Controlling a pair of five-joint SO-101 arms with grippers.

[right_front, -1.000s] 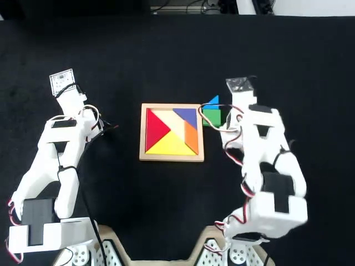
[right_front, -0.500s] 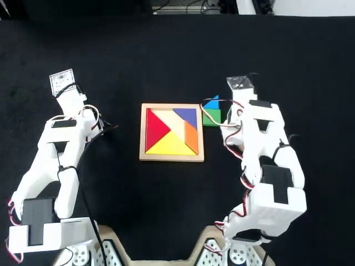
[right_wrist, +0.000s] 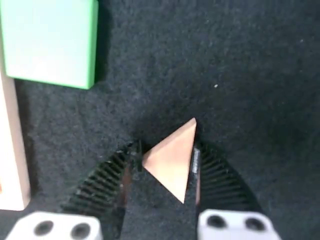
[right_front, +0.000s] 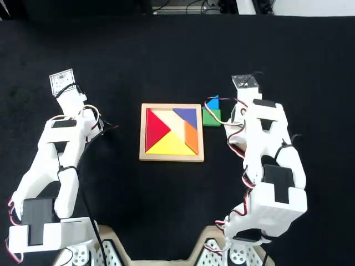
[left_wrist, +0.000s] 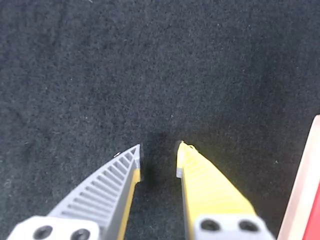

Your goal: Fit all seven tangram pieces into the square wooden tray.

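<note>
Right gripper [right_wrist: 165, 150] first, on its own wrist camera: its dark ribbed fingers [right_wrist: 107, 172] are open around a salmon triangle [right_wrist: 171, 162], whose point sticks out past the tips over the black table [right_wrist: 240, 65]. I cannot tell whether the triangle rests on the cloth or is lifted off it. Beyond it, and apart from it, lies the green square [right_wrist: 50, 42], with a strip of the tray [right_wrist: 11, 150] rim just beside the square. On the left wrist camera, the left gripper [left_wrist: 160, 148] has its grey and yellow fingers [left_wrist: 210, 190] slightly parted, a narrow gap at the tips with nothing in it and black cloth beneath; a sliver of the tray's pale rim lies off beyond the yellow finger. From the high camera, the tray lies flat between the left arm [right_front: 58, 149] and the right arm [right_front: 265, 133]. Inside it I see a red triangle [right_front: 155, 130], a yellow triangle [right_front: 169, 146], a violet-blue piece [right_front: 187, 115] and an orange piece [right_front: 192, 136], with a wedge of bare wood between them. The green square lies outside, against the tray's far right corner, and a blue triangle [right_front: 214, 102] touches the square's far side. The right arm's wrist hangs just beside those two loose pieces; the left arm stands apart from the tray.
</note>
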